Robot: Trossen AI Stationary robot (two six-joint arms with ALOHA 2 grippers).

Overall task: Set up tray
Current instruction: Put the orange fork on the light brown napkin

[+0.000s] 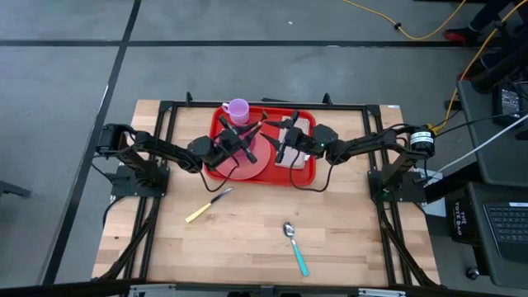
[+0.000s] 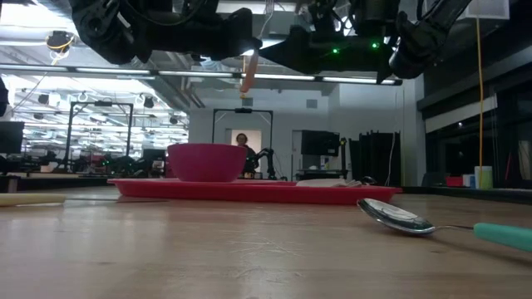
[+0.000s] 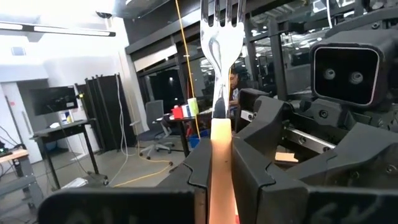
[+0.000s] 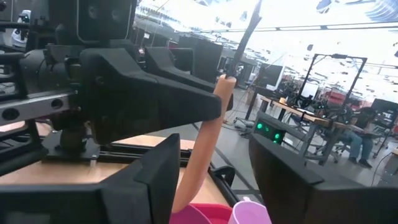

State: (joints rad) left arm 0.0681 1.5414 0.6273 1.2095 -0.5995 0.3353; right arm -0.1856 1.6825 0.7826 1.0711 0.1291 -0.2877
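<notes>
Lying flat, the bright red tray [image 1: 307,176] has rounded corners.

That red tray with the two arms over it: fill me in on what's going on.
Both arms meet above the tray, which carries a pink plate, a purple cup and a napkin. The left tool is shut on a fork with an orange handle, prongs up. The right tool stands open on either side of that handle. A knife and a spoon lie on the table.
</notes>
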